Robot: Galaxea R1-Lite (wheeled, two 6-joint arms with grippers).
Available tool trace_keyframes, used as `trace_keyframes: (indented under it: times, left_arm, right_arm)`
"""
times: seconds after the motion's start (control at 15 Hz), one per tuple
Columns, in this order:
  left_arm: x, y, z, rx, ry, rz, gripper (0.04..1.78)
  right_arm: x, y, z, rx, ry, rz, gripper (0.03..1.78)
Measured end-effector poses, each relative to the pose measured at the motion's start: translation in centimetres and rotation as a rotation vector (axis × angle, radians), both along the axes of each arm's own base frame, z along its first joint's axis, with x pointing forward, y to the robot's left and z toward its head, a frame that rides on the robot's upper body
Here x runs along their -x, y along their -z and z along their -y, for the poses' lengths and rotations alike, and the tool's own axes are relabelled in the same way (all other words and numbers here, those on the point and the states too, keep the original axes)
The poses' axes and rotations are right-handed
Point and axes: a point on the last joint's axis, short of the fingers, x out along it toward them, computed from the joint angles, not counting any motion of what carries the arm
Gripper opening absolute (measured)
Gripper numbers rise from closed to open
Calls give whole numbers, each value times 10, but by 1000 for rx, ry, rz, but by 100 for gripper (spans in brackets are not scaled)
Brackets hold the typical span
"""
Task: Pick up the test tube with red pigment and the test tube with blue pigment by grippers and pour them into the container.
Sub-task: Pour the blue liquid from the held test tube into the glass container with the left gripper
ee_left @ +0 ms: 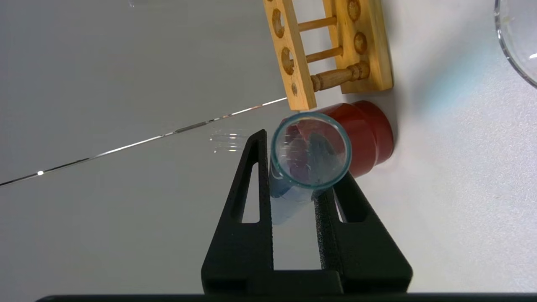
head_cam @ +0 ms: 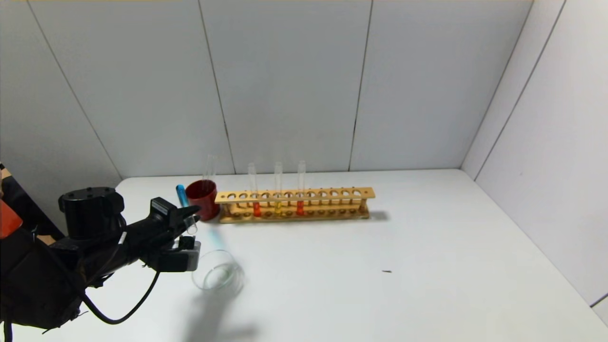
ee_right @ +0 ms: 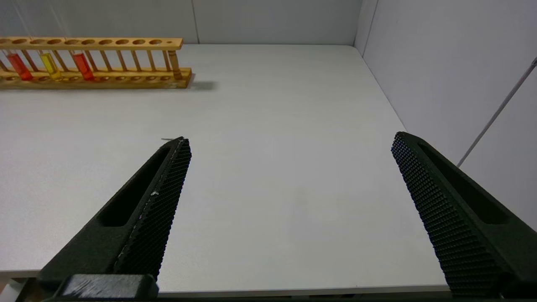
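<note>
My left gripper (head_cam: 192, 217) is shut on the test tube with blue pigment (head_cam: 185, 209), held tilted with its blue end up toward the back and its open mouth low, just left of and above the container (head_cam: 218, 276). In the left wrist view the tube's mouth (ee_left: 310, 151) faces the camera between the fingers (ee_left: 251, 201); the container's rim (ee_left: 514, 50) shows at the corner. The test tube with red pigment (head_cam: 256, 208) stands in the wooden rack (head_cam: 332, 194). My right gripper (ee_right: 289, 140) is open and empty over bare table, outside the head view.
A yellow tube (head_cam: 278, 205) and a redder tube (head_cam: 300, 207) also stand in the rack. A dark red cup (head_cam: 202, 198) with plain clear tubes (head_cam: 209, 166) stands at the rack's left end, just behind my left gripper. A small dark speck (head_cam: 387, 271) lies on the table.
</note>
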Motion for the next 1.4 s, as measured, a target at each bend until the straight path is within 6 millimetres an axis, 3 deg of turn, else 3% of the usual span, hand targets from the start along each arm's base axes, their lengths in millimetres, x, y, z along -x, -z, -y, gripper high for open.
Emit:
trace_keyframes:
  times: [1.4]
  left_arm:
    - [-9, 2, 1, -76, 46, 58, 33]
  right_arm:
    - [0, 0, 0, 0, 0, 0, 175]
